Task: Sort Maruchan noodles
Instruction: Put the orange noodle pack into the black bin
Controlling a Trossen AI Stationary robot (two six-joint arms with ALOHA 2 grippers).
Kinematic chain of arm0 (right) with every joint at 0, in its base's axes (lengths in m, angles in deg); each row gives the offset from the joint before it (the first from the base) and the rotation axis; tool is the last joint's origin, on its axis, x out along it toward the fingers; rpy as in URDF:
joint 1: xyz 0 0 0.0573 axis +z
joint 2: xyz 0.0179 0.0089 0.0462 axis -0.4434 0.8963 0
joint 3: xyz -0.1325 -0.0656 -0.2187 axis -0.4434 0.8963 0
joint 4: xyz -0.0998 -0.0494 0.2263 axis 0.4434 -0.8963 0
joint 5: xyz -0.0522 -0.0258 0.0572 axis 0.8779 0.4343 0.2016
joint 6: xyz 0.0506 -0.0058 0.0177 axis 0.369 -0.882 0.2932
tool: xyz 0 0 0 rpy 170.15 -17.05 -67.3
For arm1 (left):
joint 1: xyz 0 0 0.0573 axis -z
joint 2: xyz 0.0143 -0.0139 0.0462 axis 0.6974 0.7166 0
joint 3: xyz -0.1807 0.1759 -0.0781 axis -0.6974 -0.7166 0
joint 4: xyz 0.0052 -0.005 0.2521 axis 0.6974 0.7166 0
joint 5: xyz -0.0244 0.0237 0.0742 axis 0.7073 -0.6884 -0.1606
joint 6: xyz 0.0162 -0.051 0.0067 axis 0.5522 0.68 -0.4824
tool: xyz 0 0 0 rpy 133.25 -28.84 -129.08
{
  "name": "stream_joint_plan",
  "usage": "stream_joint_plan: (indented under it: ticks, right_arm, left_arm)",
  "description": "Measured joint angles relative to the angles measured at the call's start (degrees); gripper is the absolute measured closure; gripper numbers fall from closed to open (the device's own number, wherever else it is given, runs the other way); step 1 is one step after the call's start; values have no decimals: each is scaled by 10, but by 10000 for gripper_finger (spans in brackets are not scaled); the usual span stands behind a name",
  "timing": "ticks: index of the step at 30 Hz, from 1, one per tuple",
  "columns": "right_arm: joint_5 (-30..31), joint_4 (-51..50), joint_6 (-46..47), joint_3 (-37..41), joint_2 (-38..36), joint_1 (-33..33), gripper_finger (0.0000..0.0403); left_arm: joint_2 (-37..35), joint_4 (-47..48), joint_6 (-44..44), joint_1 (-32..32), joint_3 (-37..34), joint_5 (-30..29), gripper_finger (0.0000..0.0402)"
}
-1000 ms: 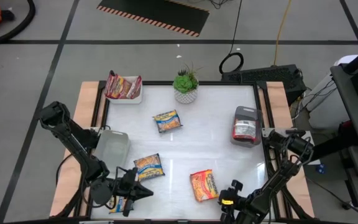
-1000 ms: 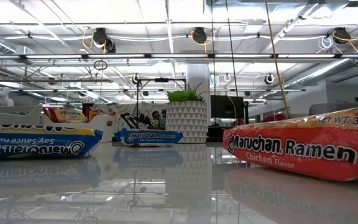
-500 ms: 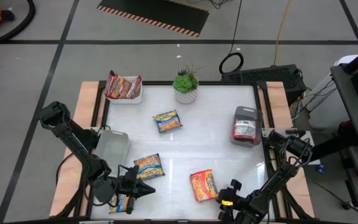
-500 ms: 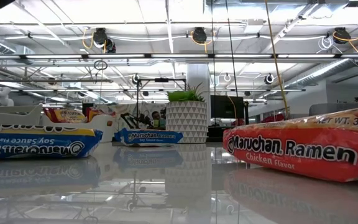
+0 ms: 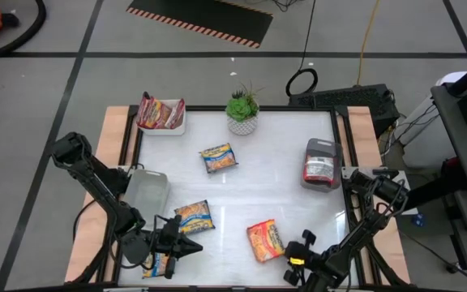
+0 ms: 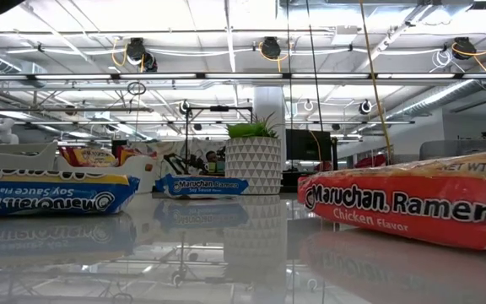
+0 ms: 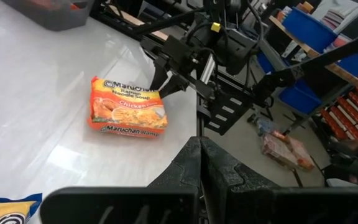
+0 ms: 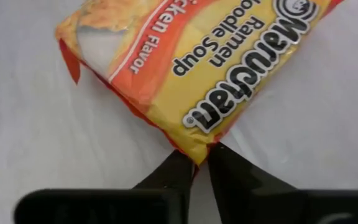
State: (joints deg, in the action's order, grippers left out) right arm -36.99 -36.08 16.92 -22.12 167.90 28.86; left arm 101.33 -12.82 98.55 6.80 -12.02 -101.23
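Here, near the table's front edge, the right gripper (image 5: 296, 251) has its two dark fingers (image 8: 174, 169) pinched on the corner seam of the orange-and-yellow crinkly plastic Maruchan chicken ramen packet (image 5: 265, 240), which lies flat on the glossy white tabletop (image 5: 274, 174); the packet shows skewed in the high view and fills the low view's right side. Left gripper (image 5: 186, 245) sits at the front left, fingers pressed together on nothing, pointing across the table toward the right arm, just beside a blue-and-yellow square ramen packet (image 5: 194, 216). Another blue-and-yellow packet (image 5: 157, 264) lies partly under the left arm at the front edge. A third blue-and-yellow packet (image 5: 218, 157) lies near the table's middle, toward the back. Dark red packets (image 5: 160, 113) stand in a white tray (image 5: 171, 128) at the back left corner. A grey tray (image 5: 321, 165) on the right side holds orange-red packets. A translucent open tray (image 5: 146, 189) rests at the left edge. A small green plant in a white faceted pot (image 5: 242, 113) stands at the back centre
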Motion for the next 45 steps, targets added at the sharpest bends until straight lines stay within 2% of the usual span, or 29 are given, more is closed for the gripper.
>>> stream_joint_plan:
  ticks: [5,20,26,33,38,41,45]
  right_arm:
    - [16,-4,-13,12,0,0,399]
    - [142,-4,-155,9,3,-21,403]
    - [241,45,-290,-9,3,-40,403]
    - [263,67,-500,-55,-11,-74,403]
    - [315,70,-615,-78,-34,-89,403]
    - [338,92,-685,-80,-61,-96,403]
    - [339,130,-754,-80,-102,-98,403]
  left_arm:
    - [0,0,4,0,0,0,398]
    - [0,28,38,8,0,-27,398]
    - [27,25,48,9,0,-42,398]
    - [86,21,117,-6,0,-38,384]
    - [97,18,126,-8,0,-12,379]
    - [97,-5,92,-2,0,-11,378]
    - [96,-60,-12,14,0,-10,372]
